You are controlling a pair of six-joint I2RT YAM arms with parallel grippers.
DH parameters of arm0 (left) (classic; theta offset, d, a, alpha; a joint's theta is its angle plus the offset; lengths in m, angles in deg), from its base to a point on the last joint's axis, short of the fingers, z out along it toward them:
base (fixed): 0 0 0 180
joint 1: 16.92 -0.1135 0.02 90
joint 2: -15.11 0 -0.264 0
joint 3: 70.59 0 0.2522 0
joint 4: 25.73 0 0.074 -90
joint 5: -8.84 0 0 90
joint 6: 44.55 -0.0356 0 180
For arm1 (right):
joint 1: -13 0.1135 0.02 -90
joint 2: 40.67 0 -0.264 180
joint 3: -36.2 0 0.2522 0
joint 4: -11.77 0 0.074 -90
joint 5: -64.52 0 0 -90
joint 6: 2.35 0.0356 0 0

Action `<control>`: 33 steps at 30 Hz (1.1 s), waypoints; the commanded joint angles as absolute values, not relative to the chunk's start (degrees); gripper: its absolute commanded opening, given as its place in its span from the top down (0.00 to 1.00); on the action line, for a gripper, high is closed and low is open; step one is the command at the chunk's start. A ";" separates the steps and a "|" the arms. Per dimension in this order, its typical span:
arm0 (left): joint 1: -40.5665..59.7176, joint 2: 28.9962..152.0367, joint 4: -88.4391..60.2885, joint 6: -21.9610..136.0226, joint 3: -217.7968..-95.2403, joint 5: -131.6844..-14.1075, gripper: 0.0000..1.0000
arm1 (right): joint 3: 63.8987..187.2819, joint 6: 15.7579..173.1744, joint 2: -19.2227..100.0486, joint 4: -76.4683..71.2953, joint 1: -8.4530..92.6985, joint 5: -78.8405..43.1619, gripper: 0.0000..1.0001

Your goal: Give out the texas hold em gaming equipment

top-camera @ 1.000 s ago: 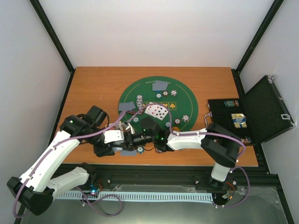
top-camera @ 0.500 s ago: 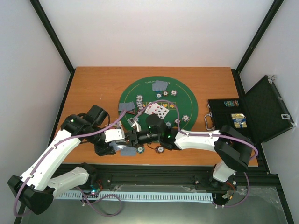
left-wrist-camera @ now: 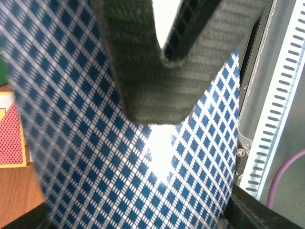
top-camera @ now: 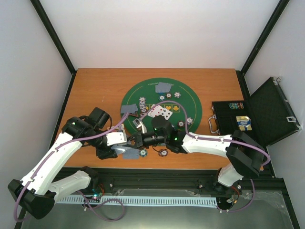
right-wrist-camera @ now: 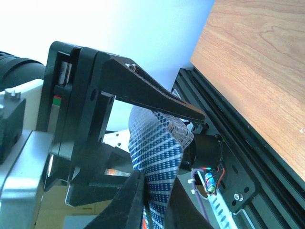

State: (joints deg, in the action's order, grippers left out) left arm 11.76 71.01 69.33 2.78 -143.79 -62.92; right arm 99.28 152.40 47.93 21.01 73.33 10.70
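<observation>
Near the table's front edge my left gripper (top-camera: 121, 149) is shut on a stack of blue-diamond-backed playing cards (top-camera: 129, 152). The card backs (left-wrist-camera: 95, 143) fill the left wrist view. My right gripper (top-camera: 135, 142) has reached across to that stack. In the right wrist view it (right-wrist-camera: 155, 186) is shut on the edge of one card (right-wrist-camera: 159, 148), which bends out from under the left gripper's black finger (right-wrist-camera: 143, 93). Face-up cards (top-camera: 159, 112), face-down cards (top-camera: 163, 87) and striped poker chips (top-camera: 189, 120) lie on the green mat (top-camera: 190, 102).
An open black case (top-camera: 267, 109) with card boxes stands at the table's right edge. Two chips (top-camera: 163, 152) lie on bare wood by the front edge. A red-patterned card box (left-wrist-camera: 9, 133) shows at the left of the left wrist view. The frame rail (right-wrist-camera: 228, 143) runs below the table edge.
My right arm has drawn back a little to the right, away from the left gripper, and its fingers have closed on a card. The left arm has hardly moved.
</observation>
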 commanded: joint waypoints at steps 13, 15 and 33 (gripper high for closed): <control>11.93 69.34 71.71 2.12 -146.20 -59.89 0.63 | 97.97 148.58 44.40 6.71 67.36 7.14 0.97; 11.92 69.36 71.78 2.17 -146.22 -59.89 0.64 | 97.86 146.89 43.09 4.50 64.73 7.80 0.97; 11.88 69.87 72.43 2.11 -147.59 -60.21 0.64 | 119.08 116.55 63.28 -24.76 29.91 6.00 0.97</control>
